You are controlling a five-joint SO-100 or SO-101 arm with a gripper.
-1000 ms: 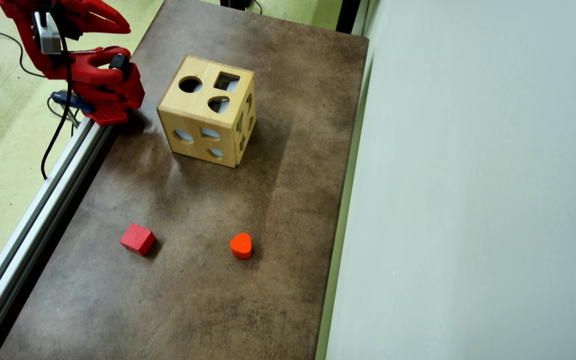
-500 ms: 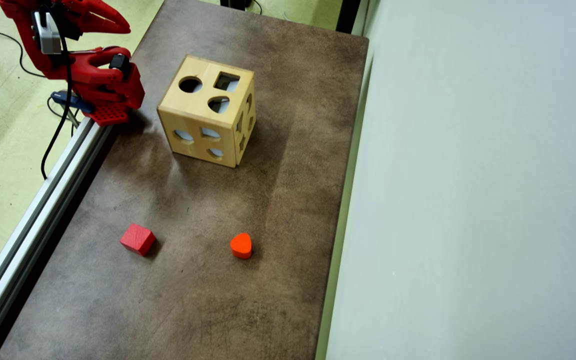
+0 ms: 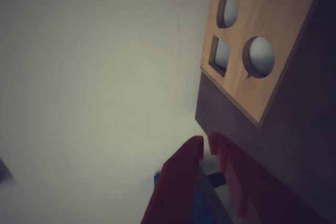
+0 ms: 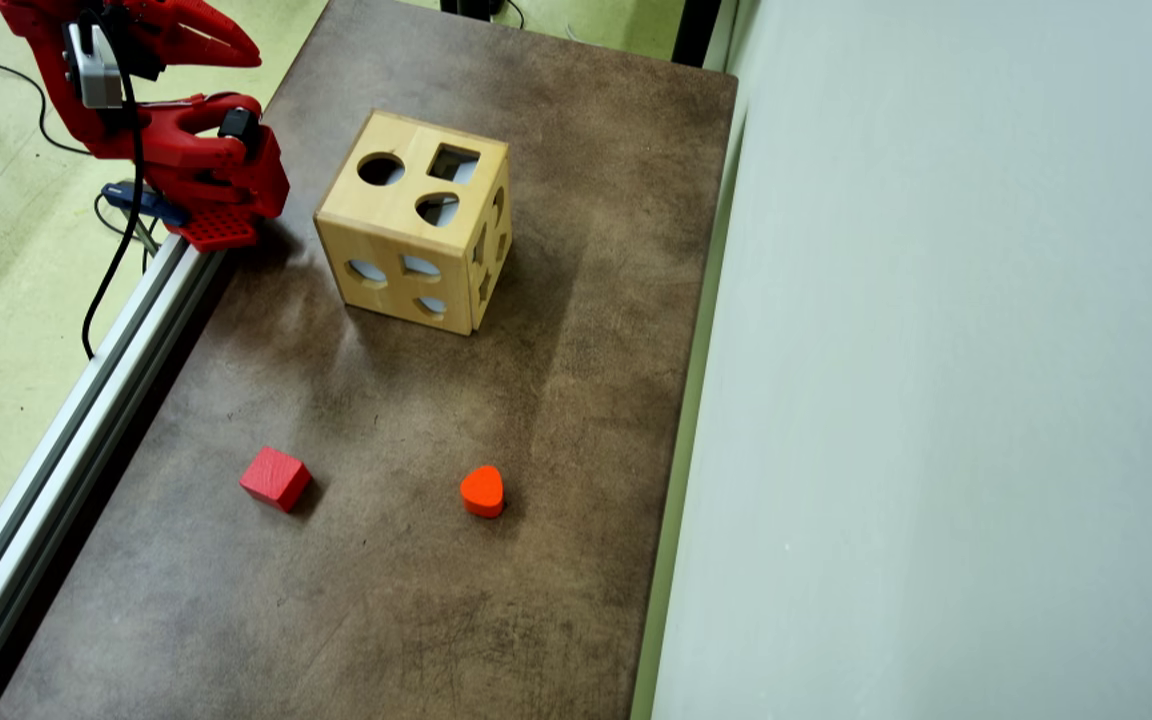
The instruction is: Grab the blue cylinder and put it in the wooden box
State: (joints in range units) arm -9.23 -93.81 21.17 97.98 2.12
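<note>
The blue cylinder is out of view in both views. The wooden box [image 4: 396, 215] stands on the brown table [image 4: 556, 400] near its far end, with round, square and rounded holes in its top; the wrist view shows that face of the wooden box [image 3: 268, 9] at upper right. My red gripper [image 4: 251, 55] rests folded back over the arm's base at the top left, apart from the box. In the wrist view the gripper [image 3: 208, 142] has its jaws almost together with nothing between them.
A red cube [image 4: 274, 478] and an orange-red heart-like block [image 4: 482, 491] lie on the near half of the table. An aluminium rail [image 4: 86, 400] runs along the left edge, with a blue clamp [image 4: 141, 203] at the arm's base. A pale wall [image 4: 936, 400] borders the right.
</note>
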